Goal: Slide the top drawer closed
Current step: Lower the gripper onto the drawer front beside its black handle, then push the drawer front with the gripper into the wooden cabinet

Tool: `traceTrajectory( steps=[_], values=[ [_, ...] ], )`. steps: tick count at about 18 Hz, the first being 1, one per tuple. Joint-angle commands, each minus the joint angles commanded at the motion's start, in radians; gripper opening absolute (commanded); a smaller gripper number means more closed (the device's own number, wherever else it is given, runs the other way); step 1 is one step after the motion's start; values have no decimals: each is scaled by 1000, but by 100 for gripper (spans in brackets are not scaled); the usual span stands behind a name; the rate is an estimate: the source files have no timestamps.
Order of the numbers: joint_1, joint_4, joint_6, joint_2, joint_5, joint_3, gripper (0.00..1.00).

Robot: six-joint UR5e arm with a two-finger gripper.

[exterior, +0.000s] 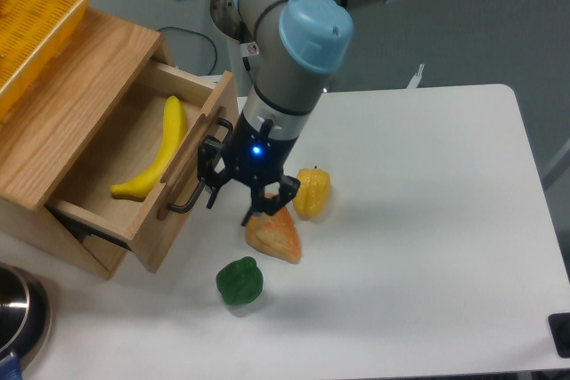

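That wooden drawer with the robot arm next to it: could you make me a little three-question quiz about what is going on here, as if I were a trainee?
1. True or false: the top drawer is fully shut.
2. What lies inside the drawer?
A. the green pepper
B. the banana
C. the pastry
3. Fill in: the gripper hangs just in front of the drawer's black bar ____.

Key
1. False. It stands pulled out, with its inside in view.
2. B. The green pepper, the pastry and a yellow pepper lie on the white table.
3. handle. Whether the fingers touch it cannot be told.
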Motion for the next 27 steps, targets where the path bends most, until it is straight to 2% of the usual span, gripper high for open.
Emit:
traceTrajectory(
  steps=[2,3,7,15,27],
  values=[
    [5,0,-2,12,3,-8,9],
    [5,-2,-2,12,5,-9,0],
    [2,-17,-5,20,11,-15,0],
    [-14,-21,0,83,118,-117,0],
    [-37,-29,-2,75,121,-120,0]
  ],
)
